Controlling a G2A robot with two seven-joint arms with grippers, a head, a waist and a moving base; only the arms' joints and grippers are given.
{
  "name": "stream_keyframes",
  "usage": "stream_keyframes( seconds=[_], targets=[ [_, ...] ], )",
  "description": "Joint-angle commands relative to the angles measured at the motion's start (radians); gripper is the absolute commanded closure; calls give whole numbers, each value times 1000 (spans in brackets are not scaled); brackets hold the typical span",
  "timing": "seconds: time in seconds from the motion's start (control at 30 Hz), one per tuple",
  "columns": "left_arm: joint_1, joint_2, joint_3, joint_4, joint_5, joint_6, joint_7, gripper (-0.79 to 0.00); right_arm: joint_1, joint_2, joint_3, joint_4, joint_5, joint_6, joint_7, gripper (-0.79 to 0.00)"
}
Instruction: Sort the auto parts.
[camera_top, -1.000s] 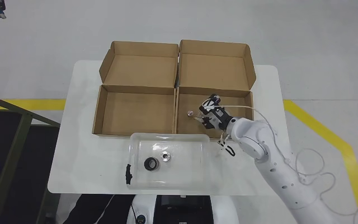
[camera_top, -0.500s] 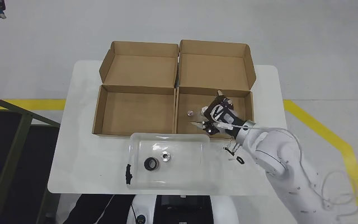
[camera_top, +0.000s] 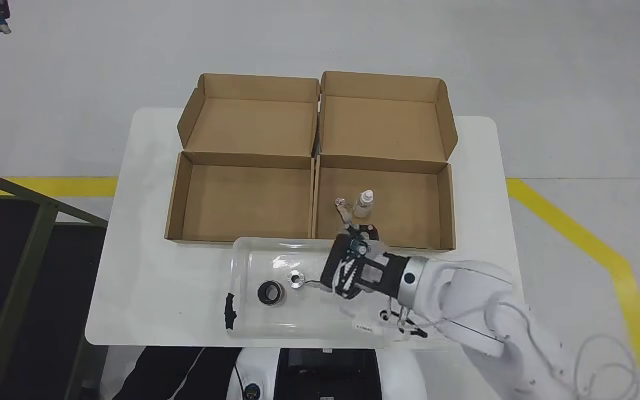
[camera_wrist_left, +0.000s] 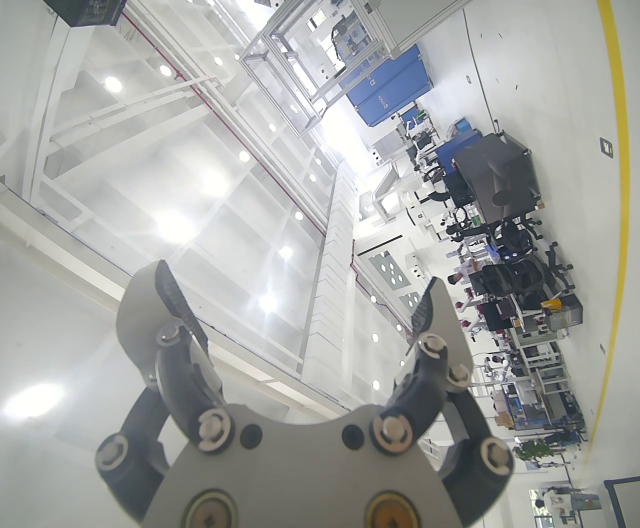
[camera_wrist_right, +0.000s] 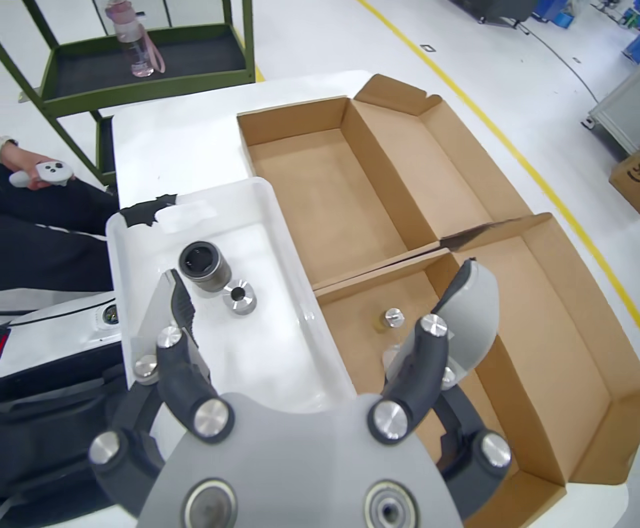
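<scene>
Your right end effector wide open, empty, above tray; bushing, nut just ahead; left end effector open, empty.

The right arm is glossy white, built of rounded, bulging segments with a dark band at the wrist. The right gripper and left gripper look alike. Each has a grey metal plate, black linkage bars pinned with silver round-headed screws, and curved grey fingers faced with ribbed black pads.
</scene>
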Motion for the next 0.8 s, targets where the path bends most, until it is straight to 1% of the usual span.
stream_keyframes(
  seconds=[0.0,0.3,0.5,0.77],
  targets=[
    [0,0,0,0,0,0,0,-785,9,-2,-29,3,2,-10,19,-785],
    [0,0,0,0,0,0,0,-785,43,-19,-167,35,-64,-9,62,-785],
    [0,0,0,0,0,0,0,-785,86,-39,-262,109,-123,8,74,-785],
    [0,0,0,0,0,0,0,-785,144,-64,-329,198,-127,25,91,-785]
  ],
)
